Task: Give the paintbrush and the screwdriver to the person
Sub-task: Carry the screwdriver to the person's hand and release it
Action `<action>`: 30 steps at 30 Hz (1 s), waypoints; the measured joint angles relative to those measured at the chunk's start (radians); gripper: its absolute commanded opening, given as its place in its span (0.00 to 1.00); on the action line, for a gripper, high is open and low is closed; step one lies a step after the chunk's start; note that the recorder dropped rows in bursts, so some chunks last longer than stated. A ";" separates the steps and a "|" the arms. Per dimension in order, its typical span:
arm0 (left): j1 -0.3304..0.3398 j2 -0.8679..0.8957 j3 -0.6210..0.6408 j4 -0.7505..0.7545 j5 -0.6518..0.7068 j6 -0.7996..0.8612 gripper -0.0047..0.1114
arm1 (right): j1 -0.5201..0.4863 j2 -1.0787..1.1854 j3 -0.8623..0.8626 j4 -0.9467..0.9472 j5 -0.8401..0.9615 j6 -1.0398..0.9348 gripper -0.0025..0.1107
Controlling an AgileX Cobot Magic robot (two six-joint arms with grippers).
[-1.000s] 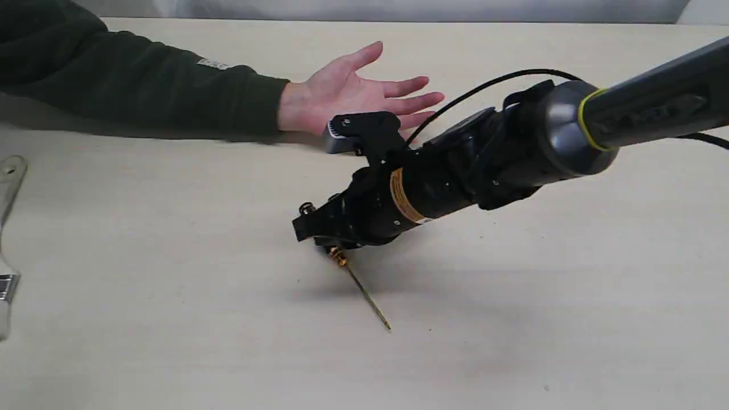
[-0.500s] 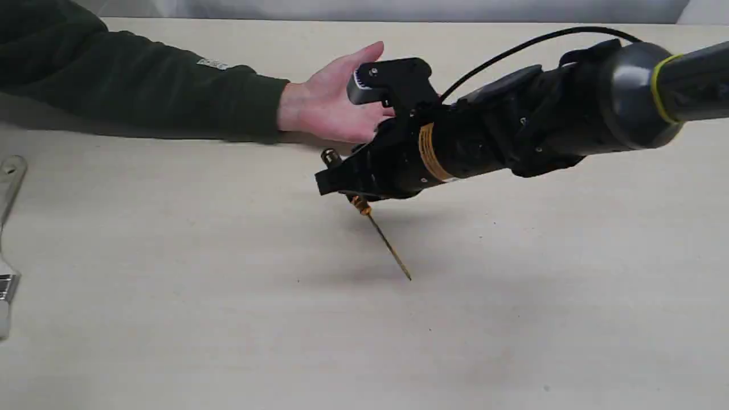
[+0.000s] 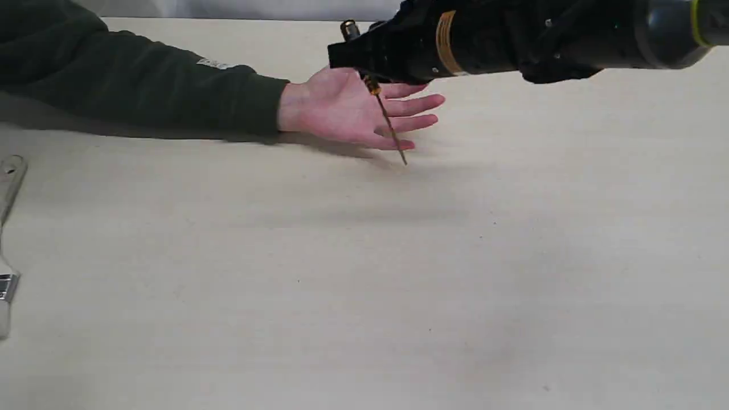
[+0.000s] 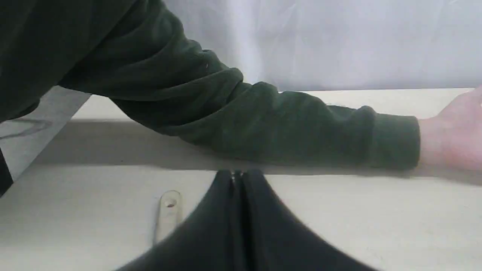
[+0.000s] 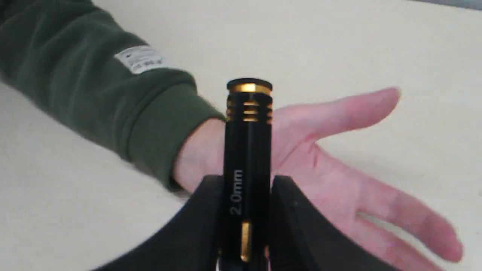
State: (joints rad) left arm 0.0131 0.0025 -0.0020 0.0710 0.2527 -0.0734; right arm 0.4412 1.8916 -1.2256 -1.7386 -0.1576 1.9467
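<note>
My right gripper (image 3: 359,57) is shut on the screwdriver (image 3: 387,122) and holds it in the air above the person's open hand (image 3: 347,108). Its thin shaft slants down past the fingers. The right wrist view shows the black handle with gold rings (image 5: 248,124) clamped between my fingers (image 5: 203,210), with the palm (image 5: 327,177) right behind. The paintbrush (image 3: 7,239) lies at the table's left edge, only partly in view. My left gripper (image 4: 237,177) is shut and empty, well above the table beside the brush handle's end (image 4: 168,210).
The person's dark green sleeve (image 3: 142,85) with a small pale label (image 3: 212,64) stretches across the table's far left. A pale backdrop (image 4: 339,41) stands behind the table's far edge.
My right gripper has risen off the table with the screwdriver and moved toward the far side, ending above the person's palm. The hand and the paintbrush have stayed put.
</note>
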 measured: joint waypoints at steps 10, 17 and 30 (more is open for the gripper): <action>0.000 0.000 0.000 0.000 0.000 0.000 0.04 | -0.043 0.090 -0.049 0.000 0.024 -0.020 0.08; 0.000 0.000 0.000 0.000 0.000 0.000 0.04 | -0.043 0.163 -0.087 0.000 0.024 -0.020 0.22; 0.000 0.000 0.000 0.000 0.000 0.000 0.04 | -0.043 0.161 -0.103 0.000 0.065 -0.018 0.36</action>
State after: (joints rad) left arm 0.0131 0.0025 -0.0020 0.0710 0.2527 -0.0734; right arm 0.3982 2.0529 -1.3287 -1.7386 -0.0926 1.9283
